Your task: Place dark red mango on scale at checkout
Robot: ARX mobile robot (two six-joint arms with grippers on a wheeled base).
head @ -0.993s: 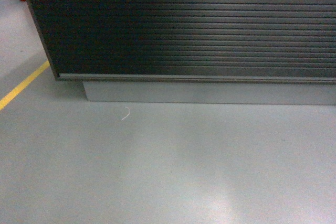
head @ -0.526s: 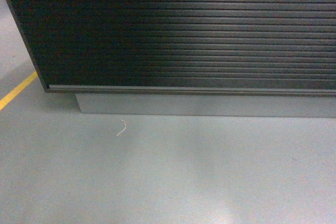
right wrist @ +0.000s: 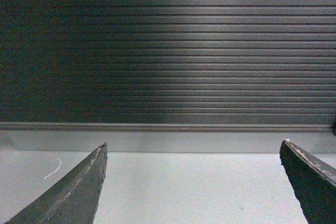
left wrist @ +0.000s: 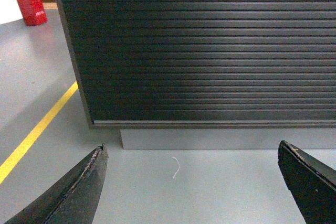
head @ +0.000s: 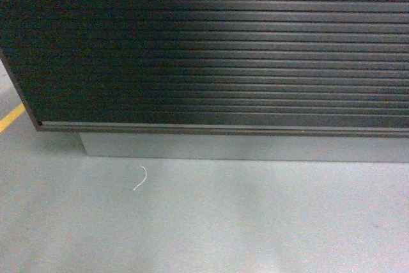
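Note:
The checkout (head: 217, 49) fills the upper part of every view: a dark counter front of horizontal ribbed slats (left wrist: 210, 51) (right wrist: 168, 51) on a grey plinth (head: 243, 148). Its left corner shows in the head and left wrist views. The dark red mango and the scale are out of view. My left gripper (left wrist: 191, 153) is open over the grey floor, nothing between its black fingers (left wrist: 79, 192). My right gripper (right wrist: 193, 150) is open too, its fingers (right wrist: 79, 192) wide apart and empty, facing the plinth.
A grey floor (head: 223, 222) lies in front of the counter. A small white thread (head: 140, 178) (left wrist: 176, 167) lies on it near the plinth's left end. A yellow floor line (left wrist: 37, 129) runs left of the counter. A red box (left wrist: 30, 4) stands far back left.
The counter has grown larger and its bottom edge has dropped lower in the head view. The white thread and yellow line have slid down and left; the red box has left that view.

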